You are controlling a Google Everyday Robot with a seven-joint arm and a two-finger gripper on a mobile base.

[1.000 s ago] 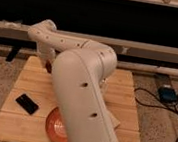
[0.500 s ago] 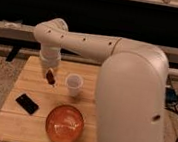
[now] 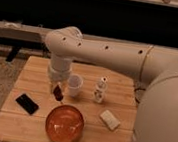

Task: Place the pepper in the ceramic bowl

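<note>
The ceramic bowl [image 3: 64,125] is round, glossy and orange-brown, and sits near the front edge of the wooden table [image 3: 36,77]. The pepper [image 3: 58,93] is small, slender and dark red-brown. It hangs from my gripper [image 3: 58,88], just above and behind the bowl's far left rim. My gripper points down from the white arm, which reaches in from the right, and it is shut on the pepper's upper end.
A white cup [image 3: 75,85] stands right of the gripper. A small white bottle [image 3: 100,90] stands further right. A flat black rectangular object [image 3: 27,103] lies at the left. A pale block [image 3: 109,119] lies right of the bowl.
The arm has swung to the right and carried the pepper right and forward, from the table's back left to just behind the bowl.
</note>
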